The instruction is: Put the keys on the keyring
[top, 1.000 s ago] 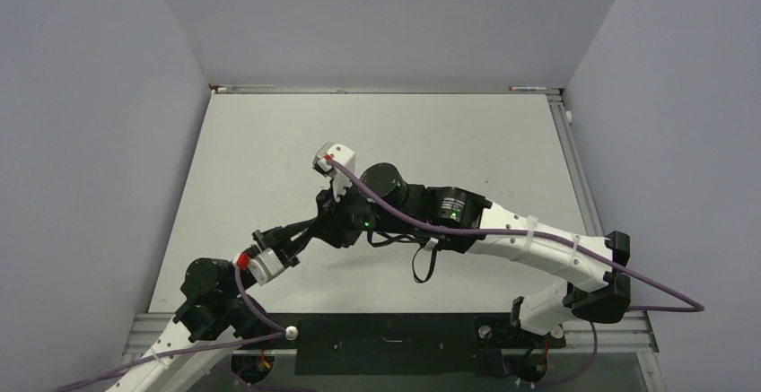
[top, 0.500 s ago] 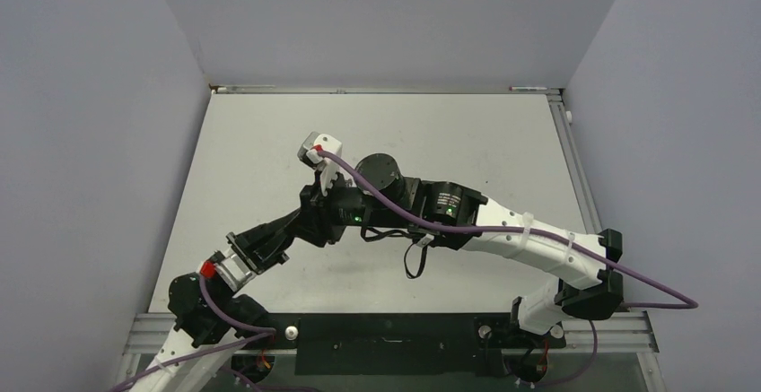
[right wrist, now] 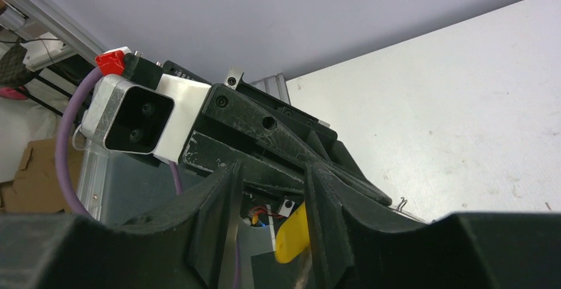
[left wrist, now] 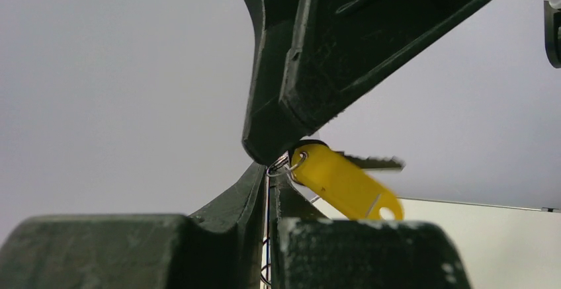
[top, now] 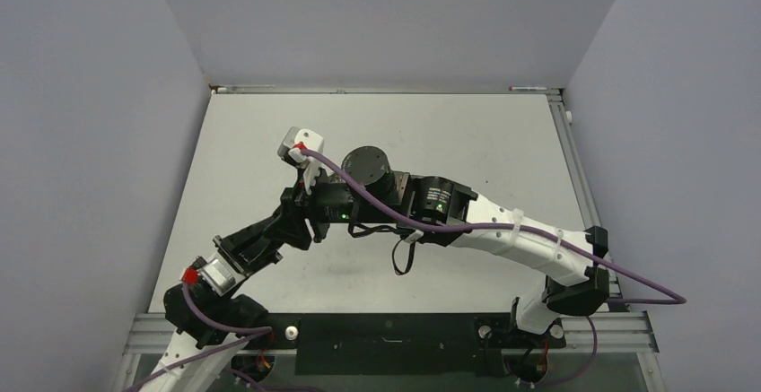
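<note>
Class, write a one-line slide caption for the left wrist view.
Left gripper shut on the wire keyring, the yellow tag and a key at its tips.

From above, the right arm (top: 449, 213) and left arm (top: 251, 247) cover the spot where they meet, hiding whatever is held there. At the left wrist the keyring (left wrist: 267, 223) is only a thin wire sliver between the left gripper's (left wrist: 268, 176) fingers, and the key behind the yellow tag (left wrist: 344, 184) has a blurred blade. At the right wrist that tag is a yellow scrap, the rest hidden behind the right gripper's (right wrist: 272, 173) fingers.

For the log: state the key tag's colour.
Yellow oblong plastic key tag, clearest in the left wrist view.
</note>
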Controlling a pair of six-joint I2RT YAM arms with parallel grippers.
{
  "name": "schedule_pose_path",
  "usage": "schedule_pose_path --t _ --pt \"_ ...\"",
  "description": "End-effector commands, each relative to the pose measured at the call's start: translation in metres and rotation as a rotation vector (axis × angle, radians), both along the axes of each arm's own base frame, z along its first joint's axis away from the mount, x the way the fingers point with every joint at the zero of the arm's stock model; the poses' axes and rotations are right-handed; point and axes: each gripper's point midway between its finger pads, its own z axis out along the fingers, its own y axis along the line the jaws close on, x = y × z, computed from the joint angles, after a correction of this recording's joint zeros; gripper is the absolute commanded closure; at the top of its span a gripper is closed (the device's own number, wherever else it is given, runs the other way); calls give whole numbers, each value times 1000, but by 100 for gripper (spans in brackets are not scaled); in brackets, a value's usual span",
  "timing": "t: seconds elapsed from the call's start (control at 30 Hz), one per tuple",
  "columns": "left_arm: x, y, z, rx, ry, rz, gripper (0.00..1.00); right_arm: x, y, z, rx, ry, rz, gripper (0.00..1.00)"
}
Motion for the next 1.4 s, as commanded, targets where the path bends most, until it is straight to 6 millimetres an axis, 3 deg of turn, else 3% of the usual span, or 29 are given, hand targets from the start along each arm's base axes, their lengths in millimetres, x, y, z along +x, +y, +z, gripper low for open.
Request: schedule_pose_path --t 0.0,0.3,0.5,0.6,0.8,1.0,1.23,1.37 --pt "-28 12 31 -91 -119 -43 100 8 4 23 52 -72 -11 59" --pt "-28 11 29 -91 -110 -54 100 9 2 43 94 -123 -6 57" --pt "-27 10 27 -90 -100 -61 100 7 -17 74 162 -228 -1 54" --pt "-27 10 25 -87 -95 -61 100 2 -26 74 164 -323 45 51" --pt "-23 7 16 -82 -36 -85 100 0 -58 50 63 -609 128 44" --pt "-23 3 6 -97 28 -137 100 -4 -78 26 -16 -760 195 38" --pt "-20 1 -1 -109 91 -158 100 -2 -67 6 -81 -841 226 37" --pt "-17 -3 -7 -98 141 -174 100 0 -53 -9 -125 -878 221 43"
